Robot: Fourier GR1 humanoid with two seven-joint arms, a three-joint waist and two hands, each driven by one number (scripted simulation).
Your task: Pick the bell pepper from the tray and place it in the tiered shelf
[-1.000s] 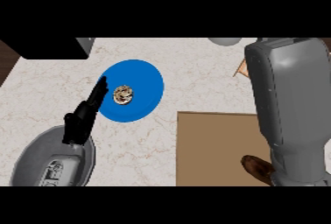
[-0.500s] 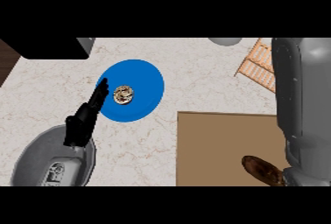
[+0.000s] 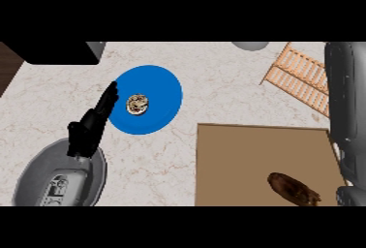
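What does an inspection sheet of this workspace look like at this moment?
Surface: pale marble counter.
Job's things: brown tray at lower right, a dark brown item lying on it; wooden shelf tilted at upper right.
Clutter: blue plate holding a small pastry; dark box and grey round thing at the far edge.
Hands: left hand open, fingers straight beside the plate; right forearm along the right edge, its hand unclear.
Cables: nothing seen.
Surroundings: dark floor at left.
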